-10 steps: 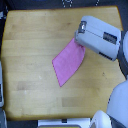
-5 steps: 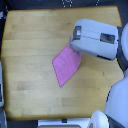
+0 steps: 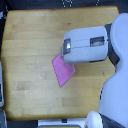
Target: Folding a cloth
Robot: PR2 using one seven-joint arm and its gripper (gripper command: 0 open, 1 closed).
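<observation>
Pink cloth [image 3: 64,71] was being folded over near middle of wooden tabletop [image 3: 30,45] — its upper-right corner hidden under the gripper [image 3: 66,49]. Gripper's fingers not visible — can't tell if spread or pinching.

The bulky white-and-grey robot arm [image 3: 92,44] reaches in from the exterior view's right, lying roughly level across the scene — its dark-faced gripper [image 3: 64,49] end points toward that view's left, jaws hidden, so their state is unclear.
</observation>
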